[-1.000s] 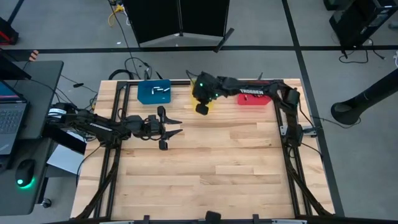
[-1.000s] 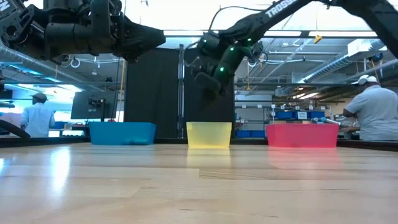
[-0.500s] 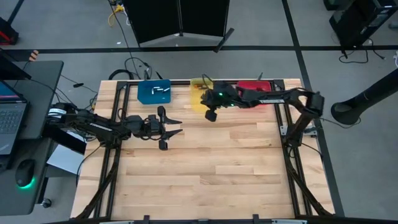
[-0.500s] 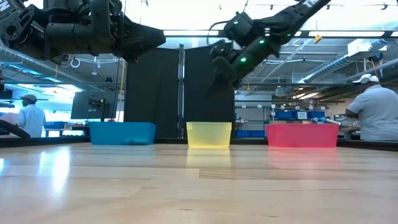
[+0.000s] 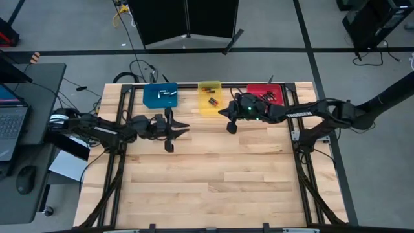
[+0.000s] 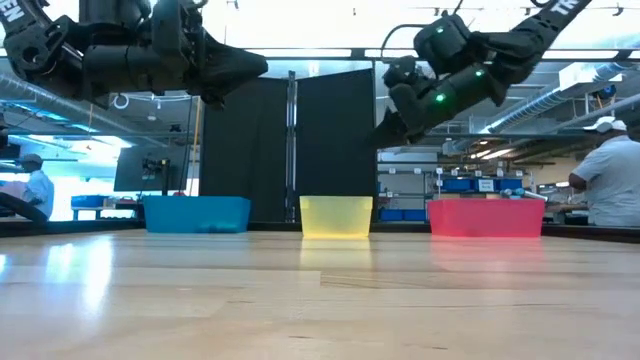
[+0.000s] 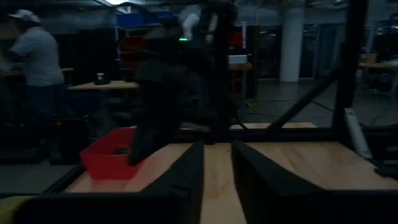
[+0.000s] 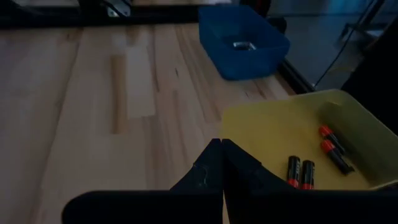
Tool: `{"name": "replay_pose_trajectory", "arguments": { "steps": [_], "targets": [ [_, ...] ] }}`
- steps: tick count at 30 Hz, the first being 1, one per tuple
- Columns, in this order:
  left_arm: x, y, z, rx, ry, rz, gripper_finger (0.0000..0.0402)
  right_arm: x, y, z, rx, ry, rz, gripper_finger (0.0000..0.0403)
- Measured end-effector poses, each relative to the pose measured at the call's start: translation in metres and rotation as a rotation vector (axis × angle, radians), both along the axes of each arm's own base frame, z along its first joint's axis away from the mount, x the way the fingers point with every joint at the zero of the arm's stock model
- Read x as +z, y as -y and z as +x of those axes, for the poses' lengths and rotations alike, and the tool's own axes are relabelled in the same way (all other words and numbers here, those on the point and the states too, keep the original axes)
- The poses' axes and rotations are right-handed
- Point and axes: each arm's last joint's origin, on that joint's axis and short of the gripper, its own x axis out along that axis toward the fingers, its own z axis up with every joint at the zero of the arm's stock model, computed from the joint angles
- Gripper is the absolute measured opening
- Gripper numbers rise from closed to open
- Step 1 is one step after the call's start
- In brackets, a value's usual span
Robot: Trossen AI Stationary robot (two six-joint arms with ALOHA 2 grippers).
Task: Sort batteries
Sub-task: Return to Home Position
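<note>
Yellow bin [image 8: 261, 130]: four black, red-tipped batteries [image 8: 293, 171]; blue bin [image 8: 249, 62]: several, seemingly silvery.

A laptop [image 5: 10, 129] sits on the dark desk [image 5: 40, 79] beside the wooden table [image 5: 213, 184].

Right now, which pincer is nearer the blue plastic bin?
Left. The left pincer hovers just in front of the blue plastic bin; the right pincer hangs farther off, past the yellow plastic bin.

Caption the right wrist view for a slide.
Right hand, shut and empty, hangs near the yellow bin holding four batteries, blue bin beyond.
</note>
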Motion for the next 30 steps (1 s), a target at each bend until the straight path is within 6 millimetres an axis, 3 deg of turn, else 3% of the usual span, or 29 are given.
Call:
{"name": "replay_pose_trajectory", "arguments": {
  "steps": [6, 17, 30],
  "targets": [
    [0.0, -0.011, -0.001, 0.051, 0.003, 0.005, 0.0009, -0.002, -0.007, -0.019, 0.0, 0.04, -0.013, 0.0005],
    [0.007, -0.011, -0.02, 0.067, -0.031, 0.052, 0.0004, -0.008, -0.021, -0.058, -0.004, 0.115, -0.023, 0.0006],
    [-0.011, -0.007, -0.064, 0.035, 0.019, 0.061, 0.0004, -0.004, -0.032, -0.087, 0.003, 0.198, -0.053, 0.0006]
  ]
}}
